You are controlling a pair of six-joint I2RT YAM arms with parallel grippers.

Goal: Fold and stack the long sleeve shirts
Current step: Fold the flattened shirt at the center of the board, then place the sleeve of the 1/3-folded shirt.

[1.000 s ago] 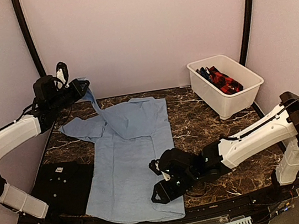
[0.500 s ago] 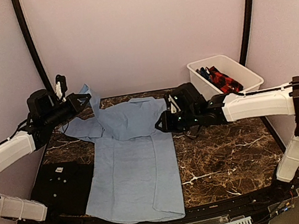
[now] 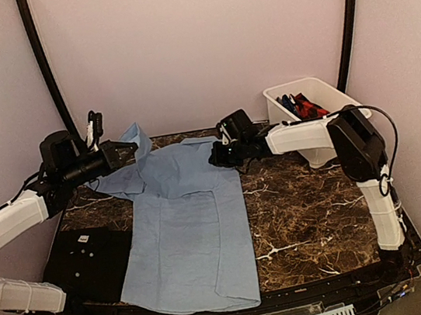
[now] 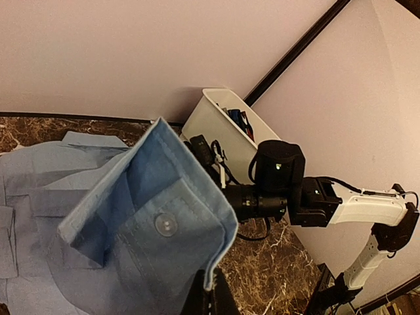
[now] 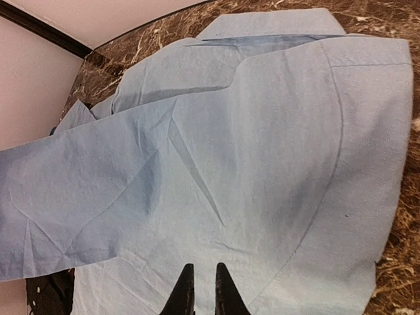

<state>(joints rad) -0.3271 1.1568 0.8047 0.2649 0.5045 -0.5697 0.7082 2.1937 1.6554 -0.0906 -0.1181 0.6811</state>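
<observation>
At the back of the brown marble table [image 3: 311, 206], your main risk was the sleeve. Your left gripper [image 3: 128, 149] had its fingers pressed together on only the cuff [image 4: 164, 216] of the plain light-blue collared long sleeve shirt [image 3: 189, 231], with the cuff held up off the table. A fast sweep across could've pulled the cuff free or dragged the flat body askew. Second risk: your right gripper [image 5: 200, 292] sat over the shirt's right shoulder, just beside the collar, fingers nearly together with a thin gap. I couldn't tell if they'd caught cloth. If they'd grabbed one layer or nothing, that corner wouldn't have been anchored and the fold line would likely have wandered. Both wrists were near each other at the rear, so carrying the sleeve over risked a bump. The shirt body lay flat, hem toward the arm bases, just beside the folded black shirt. The red-black checked shirt [image 3: 306, 103] sat in the white plastic bin [image 3: 303, 82], well apart from the left fingers.
</observation>
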